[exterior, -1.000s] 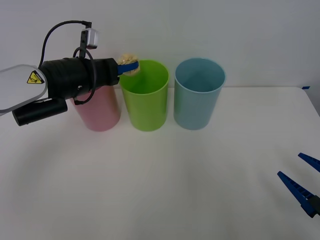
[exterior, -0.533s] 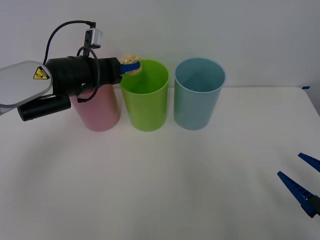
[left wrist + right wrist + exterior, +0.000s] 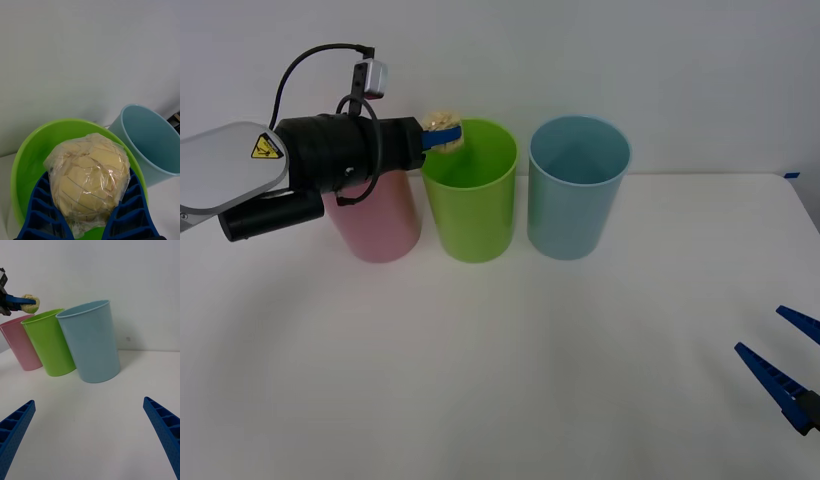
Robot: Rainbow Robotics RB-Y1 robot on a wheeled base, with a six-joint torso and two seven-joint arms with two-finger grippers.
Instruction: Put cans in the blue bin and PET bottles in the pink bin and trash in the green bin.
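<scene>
Three bins stand in a row at the back of the table: the pink bin (image 3: 380,225), the green bin (image 3: 471,195) and the blue bin (image 3: 578,190). My left gripper (image 3: 444,132) is shut on the trash (image 3: 445,128), a pale yellow lumpy wad (image 3: 89,174), and holds it over the green bin's (image 3: 33,150) left rim. In the right wrist view the trash (image 3: 30,303) hangs above the green bin (image 3: 50,343), beside the blue bin (image 3: 93,345) and the pink bin (image 3: 20,347). My right gripper (image 3: 780,375) rests open near the table's front right, holding nothing.
The left arm's black wrist covers the pink bin's top. White table (image 3: 510,370) stretches in front of the bins. A plain wall stands close behind them.
The left gripper with the trash has edged slightly to the right over the green bin's rim. The right arm has stayed still.
</scene>
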